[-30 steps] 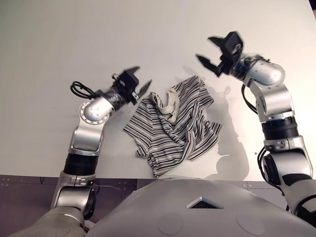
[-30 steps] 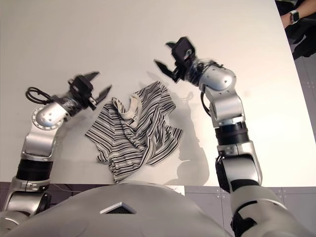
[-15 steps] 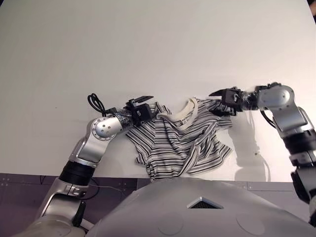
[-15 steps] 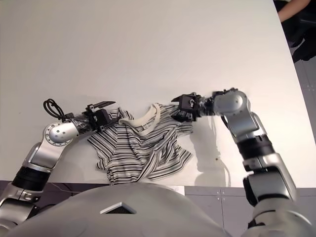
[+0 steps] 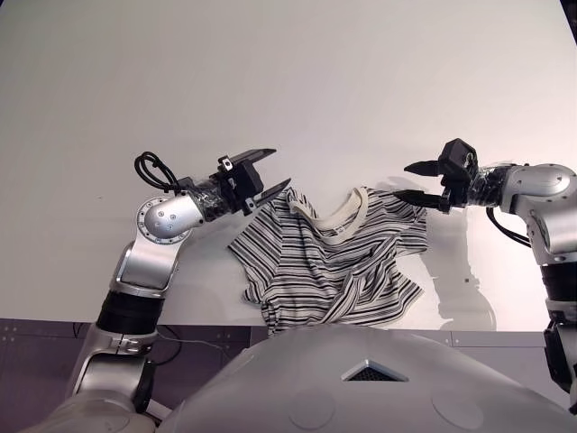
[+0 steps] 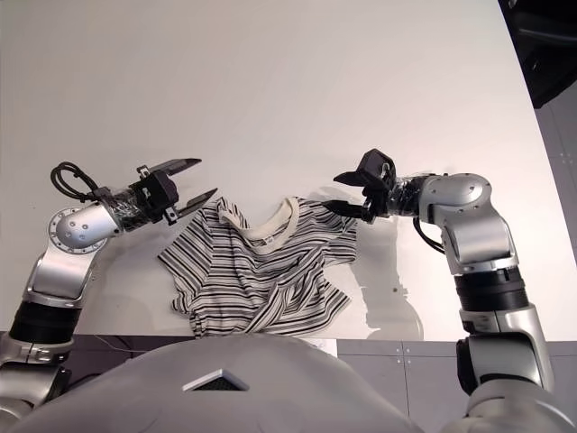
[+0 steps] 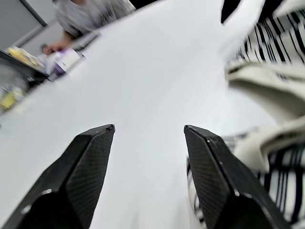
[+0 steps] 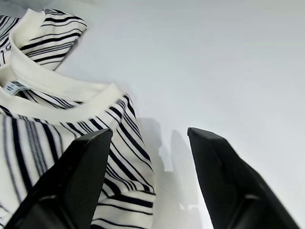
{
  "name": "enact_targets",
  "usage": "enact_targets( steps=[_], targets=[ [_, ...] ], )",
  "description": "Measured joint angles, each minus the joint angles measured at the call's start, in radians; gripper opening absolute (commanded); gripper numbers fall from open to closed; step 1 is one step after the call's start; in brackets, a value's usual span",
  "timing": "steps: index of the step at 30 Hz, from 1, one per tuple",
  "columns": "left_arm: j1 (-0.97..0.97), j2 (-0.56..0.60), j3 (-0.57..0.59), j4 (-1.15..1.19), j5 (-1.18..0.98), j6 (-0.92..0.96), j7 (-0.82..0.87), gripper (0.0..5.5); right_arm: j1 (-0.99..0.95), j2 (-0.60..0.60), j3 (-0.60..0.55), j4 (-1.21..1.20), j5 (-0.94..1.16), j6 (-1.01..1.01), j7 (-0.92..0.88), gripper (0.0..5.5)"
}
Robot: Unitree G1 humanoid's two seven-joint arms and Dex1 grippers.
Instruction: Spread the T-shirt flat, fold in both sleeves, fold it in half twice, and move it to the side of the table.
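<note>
A black-and-white striped T-shirt (image 5: 329, 262) with a cream collar (image 5: 343, 216) lies crumpled on the white table (image 5: 288, 90) near its front edge. My left gripper (image 5: 269, 171) hovers open just above the shirt's left shoulder, touching no cloth. At the shirt's right shoulder my right gripper (image 5: 419, 183) stands open, holding nothing. The left wrist view has both fingers (image 7: 90, 167) spread over bare table with the collar (image 7: 257, 81) beside them. In the right wrist view the collar (image 8: 52, 86) and striped cloth (image 8: 128, 162) lie below the spread fingers (image 8: 86, 167).
The table stretches wide and bare behind and to both sides of the shirt. Its front edge (image 5: 54, 317) runs just below the shirt's hem. A person and clutter (image 7: 62, 52) show beyond the table's far end in the left wrist view.
Both grippers came down onto the shirt's shoulders, pulled them apart, then let go and lifted off. The shirt now lies wider, collar facing the table's far side.
</note>
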Motion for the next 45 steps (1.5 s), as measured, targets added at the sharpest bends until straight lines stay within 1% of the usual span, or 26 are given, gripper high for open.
enact_targets(
  steps=[4,9,10,18,20,23,27,30,35,40,43,45],
  targets=[
    [-0.002,0.015,-0.016,0.071,0.012,-0.001,-0.04,2.69,-0.042,0.031,0.075,0.119,-0.044,-0.031,0.029,2.91],
    [-0.019,0.018,-0.046,0.121,0.037,-0.003,-0.067,2.73,-0.083,0.029,0.104,0.189,-0.086,-0.115,0.047,2.02],
    [-0.019,0.024,-0.047,0.124,0.048,-0.004,-0.074,2.73,-0.083,0.026,0.108,0.193,-0.092,-0.13,0.048,1.95],
    [-0.017,0.064,-0.048,0.125,0.061,0.001,-0.111,2.73,-0.039,-0.029,0.12,0.162,-0.116,-0.215,0.095,0.32],
    [-0.017,0.065,-0.048,0.125,0.065,0.001,-0.111,2.73,-0.037,-0.031,0.12,0.158,-0.117,-0.219,0.105,0.15],
    [-0.018,0.064,-0.048,0.125,0.064,0.013,-0.111,2.73,-0.037,-0.028,0.118,0.168,-0.117,-0.231,0.091,0.15],
    [-0.027,0.052,-0.048,0.111,0.027,0.101,-0.124,2.73,-0.039,-0.015,0.111,0.183,-0.117,-0.234,0.059,0.15],
    [-0.049,0.036,-0.048,0.104,-0.007,0.194,-0.139,2.73,-0.033,-0.011,0.111,0.181,-0.118,-0.243,0.042,0.15],
    [-0.091,-0.007,-0.031,0.072,-0.118,0.402,-0.159,2.73,-0.029,-0.011,0.117,0.181,-0.124,-0.265,0.037,0.15],
    [-0.15,0.021,0.026,-0.018,-0.216,0.559,-0.192,2.73,-0.017,-0.01,0.115,0.176,-0.125,-0.275,0.025,0.15],
    [-0.173,0.024,0.022,-0.038,-0.243,0.623,-0.206,2.73,-0.012,-0.007,0.114,0.17,-0.125,-0.275,0.014,0.15],
    [-0.171,0.025,-0.022,-0.021,-0.243,0.649,-0.209,2.73,-0.01,-0.001,0.114,0.167,-0.125,-0.275,0.004,0.15]
  ],
)
